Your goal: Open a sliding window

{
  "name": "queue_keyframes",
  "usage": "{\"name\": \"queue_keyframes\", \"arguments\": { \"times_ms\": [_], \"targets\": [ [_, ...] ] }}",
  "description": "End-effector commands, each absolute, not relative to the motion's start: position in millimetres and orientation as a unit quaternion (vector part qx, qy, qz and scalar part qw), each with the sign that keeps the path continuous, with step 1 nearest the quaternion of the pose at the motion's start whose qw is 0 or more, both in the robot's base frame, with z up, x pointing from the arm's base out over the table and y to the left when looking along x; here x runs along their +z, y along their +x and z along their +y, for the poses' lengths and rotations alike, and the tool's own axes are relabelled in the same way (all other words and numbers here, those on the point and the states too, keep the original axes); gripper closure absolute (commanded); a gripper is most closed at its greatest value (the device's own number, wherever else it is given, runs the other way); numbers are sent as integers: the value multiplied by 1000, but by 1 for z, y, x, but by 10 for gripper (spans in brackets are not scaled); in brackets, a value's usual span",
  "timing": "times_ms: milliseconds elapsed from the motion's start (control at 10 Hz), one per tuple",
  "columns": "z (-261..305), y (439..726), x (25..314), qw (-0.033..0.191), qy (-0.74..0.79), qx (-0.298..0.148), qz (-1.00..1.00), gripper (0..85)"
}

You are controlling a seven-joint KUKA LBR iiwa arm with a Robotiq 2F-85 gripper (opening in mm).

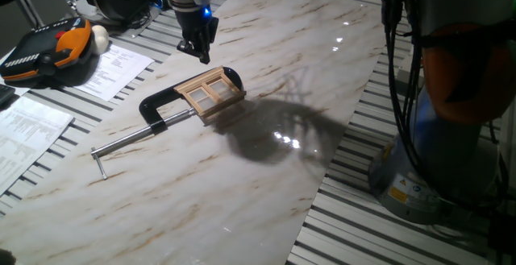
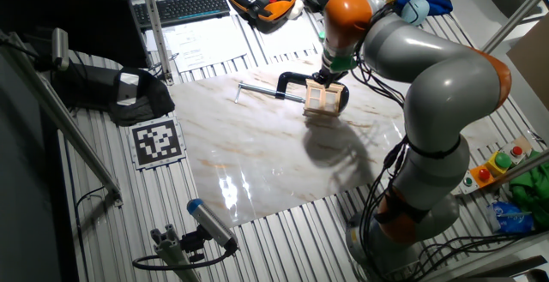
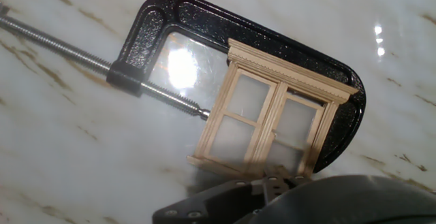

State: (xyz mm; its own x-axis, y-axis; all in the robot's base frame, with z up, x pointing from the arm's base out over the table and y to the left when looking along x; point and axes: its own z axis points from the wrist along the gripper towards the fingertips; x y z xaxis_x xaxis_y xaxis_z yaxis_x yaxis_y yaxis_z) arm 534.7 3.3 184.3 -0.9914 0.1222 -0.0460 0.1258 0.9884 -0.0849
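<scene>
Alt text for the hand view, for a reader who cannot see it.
A small tan wooden sliding window sits in the mouth of a black C-clamp lying on a marble-patterned table. The clamp's threaded rod reaches the frame's left edge.

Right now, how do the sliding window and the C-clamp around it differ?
The sliding window is light tan wood with thin crossbars and panes; the C-clamp is black metal with a steel screw rod. The window is a compact rectangle, while the clamp is larger and curves around it. The clamp lies flat on the marble tabletop, and the window rests partly on the clamp.
</scene>
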Motion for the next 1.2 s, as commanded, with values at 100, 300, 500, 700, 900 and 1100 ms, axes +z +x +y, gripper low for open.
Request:
{"name": "queue_keyframes", "arguments": {
  "times_ms": [100, 300, 500, 700, 900, 1100],
  "targets": [
    [3, 536, 183, 7, 85, -38, 996, 850],
    [2, 534, 182, -20, 106, -47, 993, 850],
    [1, 532, 173, -25, 129, -23, 991, 850],
    [-2, 531, 169, -20, 133, -14, 991, 850],
    [-3, 529, 164, -5, 134, -15, 991, 850],
    [-6, 526, 152, -3, 138, -8, 990, 850]
  ]
}}
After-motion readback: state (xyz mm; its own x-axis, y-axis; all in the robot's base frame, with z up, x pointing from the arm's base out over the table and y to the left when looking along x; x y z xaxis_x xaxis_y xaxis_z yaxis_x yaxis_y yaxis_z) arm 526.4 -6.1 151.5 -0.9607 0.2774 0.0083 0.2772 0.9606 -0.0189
